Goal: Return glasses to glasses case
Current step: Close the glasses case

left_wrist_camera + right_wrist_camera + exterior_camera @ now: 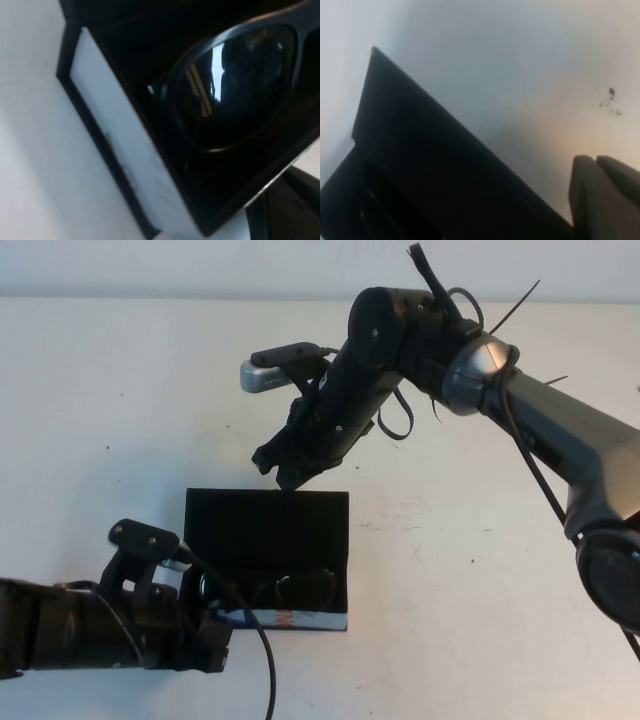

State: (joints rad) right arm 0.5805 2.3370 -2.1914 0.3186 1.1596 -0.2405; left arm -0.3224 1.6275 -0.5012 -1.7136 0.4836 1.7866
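Observation:
The glasses case [292,620] lies open at the table's middle, its black lid [265,525] laid back. The black glasses [295,590] lie inside the case along its front wall. In the left wrist view a lens [235,85] shows inside, behind the case's white side [120,135]. My left gripper [208,638] is at the case's front left corner, close against it. My right gripper [285,476] hovers just over the lid's far edge, shut and empty. The right wrist view shows its fingertips [587,170] together beside the lid [420,165].
The white table [480,580] lies bare around the case. The left arm's cable [262,660] loops over the table in front of the case. A small dark mark [610,97] shows on the table in the right wrist view.

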